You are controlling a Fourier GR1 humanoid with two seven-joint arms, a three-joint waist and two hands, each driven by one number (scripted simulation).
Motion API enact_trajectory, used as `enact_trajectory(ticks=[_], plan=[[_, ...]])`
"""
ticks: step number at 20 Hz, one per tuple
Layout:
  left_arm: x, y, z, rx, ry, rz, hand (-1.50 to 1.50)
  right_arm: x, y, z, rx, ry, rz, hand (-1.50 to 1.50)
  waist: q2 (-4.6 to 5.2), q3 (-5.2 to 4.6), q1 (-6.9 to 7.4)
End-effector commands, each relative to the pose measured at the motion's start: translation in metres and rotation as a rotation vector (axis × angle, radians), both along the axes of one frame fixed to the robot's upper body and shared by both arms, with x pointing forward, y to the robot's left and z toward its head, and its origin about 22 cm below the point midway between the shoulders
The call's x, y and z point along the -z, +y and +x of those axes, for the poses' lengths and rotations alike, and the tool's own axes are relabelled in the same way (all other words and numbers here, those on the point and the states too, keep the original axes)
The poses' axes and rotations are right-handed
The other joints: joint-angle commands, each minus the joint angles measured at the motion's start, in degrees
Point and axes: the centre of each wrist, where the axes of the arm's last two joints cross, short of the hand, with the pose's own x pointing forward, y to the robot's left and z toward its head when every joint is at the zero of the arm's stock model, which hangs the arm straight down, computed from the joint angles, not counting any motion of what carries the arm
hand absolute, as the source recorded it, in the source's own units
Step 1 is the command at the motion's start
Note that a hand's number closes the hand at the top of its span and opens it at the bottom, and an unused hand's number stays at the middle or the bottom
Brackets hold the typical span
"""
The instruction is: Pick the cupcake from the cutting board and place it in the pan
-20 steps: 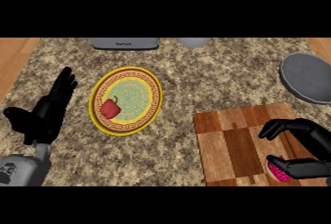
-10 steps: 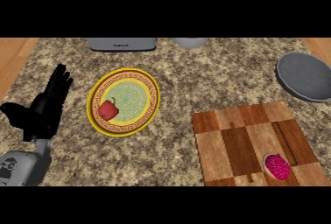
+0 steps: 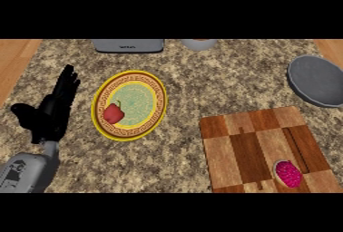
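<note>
Left hand (image 3: 52, 115), black, fingers straight and spread, rests at the left edge. Far to its right, the pink-topped cupcake (image 3: 289, 174) sits on the striped wooden cutting board (image 3: 248, 145). The round grey pan (image 3: 318, 80) lies beyond, on speckled stone.

Pink cupcake (image 3: 289, 173) on board (image 3: 241, 149) — pan (image 3: 316, 80) apart.
</note>
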Motion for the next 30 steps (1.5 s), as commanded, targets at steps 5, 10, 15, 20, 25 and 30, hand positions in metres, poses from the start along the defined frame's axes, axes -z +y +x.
enact_trajectory(ticks=[5, 10, 15, 20, 25, 30], plan=[[-0.013, 0.003, -0.005, -0.011, -0.012, -0.006, 0.0, -0.024, 0.042, 0.009, -0.162, -0.008, -0.016, -1.5, -0.29, -0.01, -0.06], [-0.009, -0.005, 0.009, -0.01, -0.004, 0.002, 0.0, -0.017, 0.05, 0.01, -0.248, 0.112, -0.009, -1.5, -0.19, 0.01, -0.28], [0.013, 0.01, -0.014, 0.0, 0.001, -0.007, 0.0, 0.018, 0.072, -0.012, -0.297, 0.144, 0.002, -1.5, -0.34, 0.01, -0.63], [-0.003, 0.011, 0.017, -0.017, 0.01, 0.01, 0.0, 0.008, 0.089, -0.015, -0.217, 0.18, -0.118, -1.5, -0.16, -0.03, -0.99], [-0.002, 0.018, -0.004, -0.009, 0.003, -0.01, 0.0, 0.027, 0.095, -0.025, -0.153, 0.159, -0.117, -1.5, -0.22, 0.0, -0.46], [0.021, 0.0, 0.01, 0.009, -0.007, -0.009, 0.0, 0.046, 0.102, 0.003, -0.095, 0.193, -0.204, -1.5, 0.09, -0.01, 0.13]])
